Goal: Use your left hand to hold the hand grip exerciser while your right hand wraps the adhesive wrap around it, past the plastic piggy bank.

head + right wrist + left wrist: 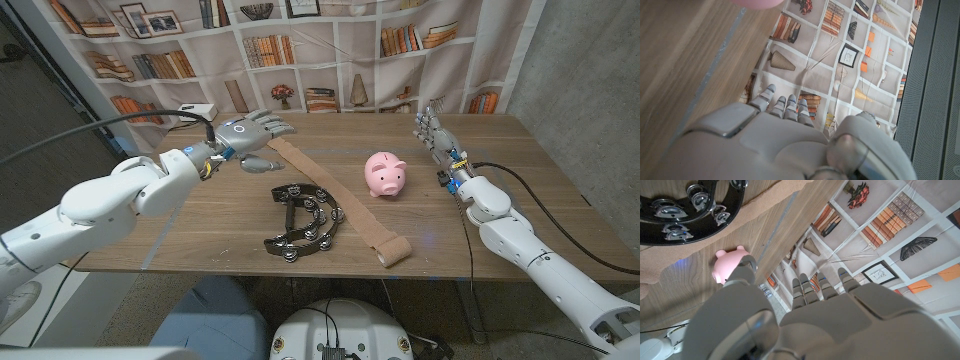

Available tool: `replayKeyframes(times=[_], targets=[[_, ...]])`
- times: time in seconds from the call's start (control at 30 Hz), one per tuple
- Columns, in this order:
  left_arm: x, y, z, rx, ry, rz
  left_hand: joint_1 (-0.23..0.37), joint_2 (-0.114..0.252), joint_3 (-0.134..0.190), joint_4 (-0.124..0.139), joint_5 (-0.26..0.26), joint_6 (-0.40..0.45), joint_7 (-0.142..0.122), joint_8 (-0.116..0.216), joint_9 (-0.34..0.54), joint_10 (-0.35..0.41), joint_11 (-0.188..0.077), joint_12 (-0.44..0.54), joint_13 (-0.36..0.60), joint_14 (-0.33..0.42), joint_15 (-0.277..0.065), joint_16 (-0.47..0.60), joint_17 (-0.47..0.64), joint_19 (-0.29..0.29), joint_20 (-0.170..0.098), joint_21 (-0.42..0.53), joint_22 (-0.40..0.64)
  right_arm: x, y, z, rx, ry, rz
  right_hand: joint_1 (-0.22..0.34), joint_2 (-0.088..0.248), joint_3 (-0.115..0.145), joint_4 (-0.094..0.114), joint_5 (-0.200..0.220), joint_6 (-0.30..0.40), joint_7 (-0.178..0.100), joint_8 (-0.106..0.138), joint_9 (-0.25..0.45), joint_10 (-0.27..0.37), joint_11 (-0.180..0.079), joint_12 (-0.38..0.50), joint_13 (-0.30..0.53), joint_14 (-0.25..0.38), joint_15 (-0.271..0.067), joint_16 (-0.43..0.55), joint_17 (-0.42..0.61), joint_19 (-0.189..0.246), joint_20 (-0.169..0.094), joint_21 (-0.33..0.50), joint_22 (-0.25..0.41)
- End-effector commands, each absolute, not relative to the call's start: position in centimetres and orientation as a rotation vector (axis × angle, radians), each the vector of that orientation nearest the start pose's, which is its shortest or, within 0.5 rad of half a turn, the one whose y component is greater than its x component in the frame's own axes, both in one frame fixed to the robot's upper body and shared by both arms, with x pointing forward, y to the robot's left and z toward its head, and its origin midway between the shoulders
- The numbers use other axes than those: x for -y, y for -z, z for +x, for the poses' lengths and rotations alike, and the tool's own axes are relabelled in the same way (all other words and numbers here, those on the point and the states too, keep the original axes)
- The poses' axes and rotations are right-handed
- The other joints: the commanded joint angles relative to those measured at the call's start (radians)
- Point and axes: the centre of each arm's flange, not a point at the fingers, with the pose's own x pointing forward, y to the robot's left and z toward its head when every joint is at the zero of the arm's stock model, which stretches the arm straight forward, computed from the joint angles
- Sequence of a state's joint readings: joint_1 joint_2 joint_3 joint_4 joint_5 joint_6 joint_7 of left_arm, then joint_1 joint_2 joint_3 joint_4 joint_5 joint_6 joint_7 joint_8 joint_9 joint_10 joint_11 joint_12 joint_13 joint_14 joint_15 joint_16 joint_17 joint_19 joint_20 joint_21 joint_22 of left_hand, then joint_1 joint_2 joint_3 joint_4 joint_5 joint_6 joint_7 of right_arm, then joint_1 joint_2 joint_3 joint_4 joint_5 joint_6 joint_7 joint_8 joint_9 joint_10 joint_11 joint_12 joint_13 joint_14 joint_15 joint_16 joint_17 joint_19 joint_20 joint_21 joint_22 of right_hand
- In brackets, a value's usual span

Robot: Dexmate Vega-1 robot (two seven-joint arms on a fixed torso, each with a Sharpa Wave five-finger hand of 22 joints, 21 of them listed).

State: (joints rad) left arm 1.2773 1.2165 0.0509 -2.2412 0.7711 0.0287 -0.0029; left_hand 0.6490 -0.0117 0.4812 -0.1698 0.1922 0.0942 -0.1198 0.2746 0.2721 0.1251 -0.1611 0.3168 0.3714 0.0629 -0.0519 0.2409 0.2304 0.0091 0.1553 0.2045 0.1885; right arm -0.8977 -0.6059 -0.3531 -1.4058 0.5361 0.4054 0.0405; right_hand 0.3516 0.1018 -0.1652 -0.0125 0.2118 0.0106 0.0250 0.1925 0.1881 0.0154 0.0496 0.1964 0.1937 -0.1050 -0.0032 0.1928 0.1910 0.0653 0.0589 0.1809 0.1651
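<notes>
Hovering above the desk, the left robot hand spread empty over the tan wrap — the right robot hand likewise open, beyond the piggy bank.

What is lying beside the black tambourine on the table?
The tan adhesive wrap runs beside the tambourine, along its right edge.

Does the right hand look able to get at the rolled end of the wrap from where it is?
Probably yes: bare table lies between the right hand and the roll; the piggy bank sits off to the side.
</notes>
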Motion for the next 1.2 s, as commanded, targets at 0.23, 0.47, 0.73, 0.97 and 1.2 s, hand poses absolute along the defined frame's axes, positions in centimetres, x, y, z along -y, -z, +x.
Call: replayKeyframes(times=[0.23,0.47,0.73,0.97,1.2], targets=[[-24.9,-6.4,44.2,0.861,-0.062,2.051,0.024,-0.001,-0.007,0.004,-0.003,0.056,-0.027,0.031,0.010,0.028,-0.019,0.017,0.013,-0.015,-0.001,-0.001,0.001,0.001,0.001,0.006,0.001,29.8,0.7,61.6,0.748,-0.225,-0.144,0.012,0.004,-0.003,-0.005,0.000,0.001,-0.005,0.004,0.003,0.005,-0.003,0.006,0.004,-0.005,-0.007,0.003,0.000,0.000,0.010,0.007,0.005],[-24.9,-6.2,44.5,0.829,-0.035,2.091,0.030,-0.001,-0.008,0.004,-0.003,0.053,-0.025,0.032,0.011,0.025,-0.020,0.014,0.015,-0.028,-0.001,-0.006,0.000,-0.001,0.000,0.005,0.001,30.0,1.1,61.7,0.742,-0.215,-0.139,0.013,0.004,-0.003,-0.006,0.000,0.001,-0.005,0.004,0.003,0.004,-0.002,0.006,0.004,-0.006,-0.007,0.003,0.000,-0.001,0.010,0.006,0.005],[-24.4,-5.7,44.8,0.824,0.006,2.143,0.034,-0.002,-0.010,0.005,-0.004,0.043,-0.029,0.029,0.012,0.027,-0.019,0.013,0.017,-0.031,-0.001,-0.006,-0.001,0.000,-0.004,0.006,0.001,30.1,0.6,61.8,0.753,-0.213,-0.145,0.013,0.006,-0.001,-0.006,0.000,0.001,-0.005,0.004,0.003,0.005,-0.002,0.007,0.004,-0.006,-0.007,0.003,0.000,-0.002,0.009,0.006,0.005],[-24.2,-5.1,45.2,0.818,0.033,2.169,0.034,-0.003,-0.013,0.007,-0.005,0.053,-0.025,0.034,0.012,0.034,-0.022,0.015,0.019,-0.029,-0.004,-0.005,-0.002,0.001,-0.006,0.006,0.001,30.0,0.2,61.9,0.763,-0.218,-0.154,0.013,0.005,-0.001,-0.007,0.000,0.001,-0.005,0.004,0.003,0.005,-0.003,0.007,0.004,-0.006,-0.008,0.003,0.000,-0.002,0.010,0.006,0.005],[-24.1,-4.6,45.6,0.820,0.054,2.184,0.036,-0.007,-0.019,0.009,-0.009,0.065,-0.027,0.042,0.014,0.083,-0.037,0.030,0.024,-0.019,-0.010,0.001,-0.003,0.007,-0.009,0.009,0.001,30.1,0.1,62.1,0.764,-0.214,-0.153,0.013,0.005,-0.001,-0.007,0.000,0.001,-0.005,0.004,0.003,0.005,-0.004,0.006,0.004,-0.007,-0.008,0.003,0.000,-0.004,0.012,0.006,0.005]])
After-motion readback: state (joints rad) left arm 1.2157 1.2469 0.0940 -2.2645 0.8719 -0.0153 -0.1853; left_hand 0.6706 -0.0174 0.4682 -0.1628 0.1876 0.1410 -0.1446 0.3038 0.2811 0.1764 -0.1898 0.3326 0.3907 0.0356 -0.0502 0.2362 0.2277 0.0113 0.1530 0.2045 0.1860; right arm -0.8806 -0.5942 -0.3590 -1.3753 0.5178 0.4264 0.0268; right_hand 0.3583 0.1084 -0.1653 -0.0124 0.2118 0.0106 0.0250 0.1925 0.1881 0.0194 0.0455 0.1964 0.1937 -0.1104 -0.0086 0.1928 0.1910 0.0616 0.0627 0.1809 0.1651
